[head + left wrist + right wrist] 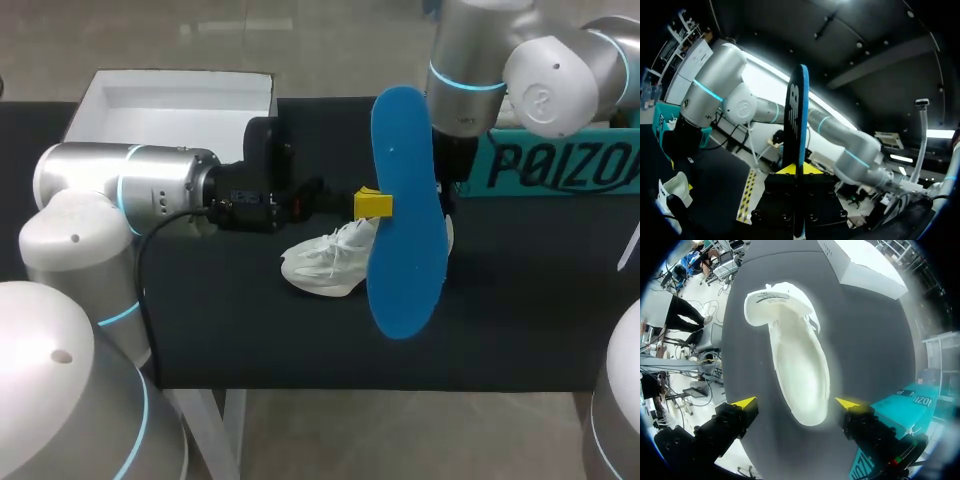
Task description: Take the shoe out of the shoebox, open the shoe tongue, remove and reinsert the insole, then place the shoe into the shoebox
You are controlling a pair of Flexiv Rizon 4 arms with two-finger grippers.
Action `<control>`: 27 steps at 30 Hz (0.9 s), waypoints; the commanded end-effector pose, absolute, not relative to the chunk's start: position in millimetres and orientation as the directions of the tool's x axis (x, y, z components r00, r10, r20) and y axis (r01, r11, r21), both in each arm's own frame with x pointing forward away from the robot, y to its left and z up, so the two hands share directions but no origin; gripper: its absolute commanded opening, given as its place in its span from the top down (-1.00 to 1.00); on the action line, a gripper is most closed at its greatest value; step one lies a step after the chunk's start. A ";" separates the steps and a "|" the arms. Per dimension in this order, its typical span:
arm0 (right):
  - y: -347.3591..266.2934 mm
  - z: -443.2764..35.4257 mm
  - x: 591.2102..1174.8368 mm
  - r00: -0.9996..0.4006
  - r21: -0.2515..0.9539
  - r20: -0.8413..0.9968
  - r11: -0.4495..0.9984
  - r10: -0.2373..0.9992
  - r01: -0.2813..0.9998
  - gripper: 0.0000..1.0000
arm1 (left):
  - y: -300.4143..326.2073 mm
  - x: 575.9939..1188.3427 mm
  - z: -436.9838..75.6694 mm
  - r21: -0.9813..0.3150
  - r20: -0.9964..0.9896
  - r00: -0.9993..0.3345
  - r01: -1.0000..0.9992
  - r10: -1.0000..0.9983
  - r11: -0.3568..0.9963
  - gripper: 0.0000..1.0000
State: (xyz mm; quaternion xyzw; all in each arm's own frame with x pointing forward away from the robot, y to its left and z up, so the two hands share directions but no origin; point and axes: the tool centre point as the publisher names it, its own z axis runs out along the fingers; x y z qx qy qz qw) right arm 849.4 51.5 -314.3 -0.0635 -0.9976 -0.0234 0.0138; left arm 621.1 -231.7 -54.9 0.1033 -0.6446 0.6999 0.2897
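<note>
A blue insole point(405, 210) stands upright above the table, pinched near its middle by my left gripper point(374, 204), which comes in from the left. In the left wrist view the insole point(796, 120) shows edge-on between the yellow tips of that shut gripper point(796, 171). The white shoe point(322, 264) lies on the black table under and behind the insole. My right gripper point(796, 403) hangs open above the shoe point(797, 365), one finger to each side of the heel end, touching nothing. The shoe's inside looks bare. In the head view the insole hides the right fingers.
An open white shoebox point(100, 92) sits at the table's back left corner and appears beyond the toe as the shoebox point(865, 265) in the right wrist view. A teal box point(560, 165) stands at the back right, close to my right arm point(470, 70).
</note>
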 end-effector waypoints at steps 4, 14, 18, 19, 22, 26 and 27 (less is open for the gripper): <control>51.2 -314.3 848.6 -0.992 0.044 0.029 0.991 0.127 0.128 -1.00 | -233.1 621.0 -55.4 -0.842 0.518 -0.811 -0.539 0.272 -0.005 1.00; 51.2 -314.3 848.6 -0.992 0.044 0.029 0.991 0.127 0.128 -1.00 | -233.1 621.0 -55.4 -0.842 0.518 -0.811 -0.539 0.272 -0.005 1.00; 51.2 -314.3 848.6 -0.992 0.044 0.029 0.991 0.127 0.128 -1.00 | -233.1 621.0 -55.4 -0.842 0.518 -0.811 -0.539 0.272 -0.005 1.00; 51.2 -314.3 848.6 -0.992 0.044 0.029 0.991 0.127 0.128 -1.00 | -233.1 621.0 -55.4 -0.842 0.518 -0.811 -0.539 0.272 -0.005 1.00; 51.2 -314.3 848.6 -0.992 0.044 0.029 0.991 0.127 0.128 -1.00 | -233.1 621.0 -55.4 -0.842 0.518 -0.811 -0.539 0.272 -0.005 1.00; 59.9 -313.8 857.3 -0.994 0.049 0.010 0.992 0.112 0.112 -1.00 | -233.1 621.0 -55.4 -0.842 0.518 -0.811 -0.539 0.272 -0.005 1.00; 62.9 -313.5 861.4 -0.993 0.057 -0.003 0.991 0.118 0.118 -1.00 | -233.1 621.0 -55.4 -0.842 0.518 -0.811 -0.539 0.272 -0.005 1.00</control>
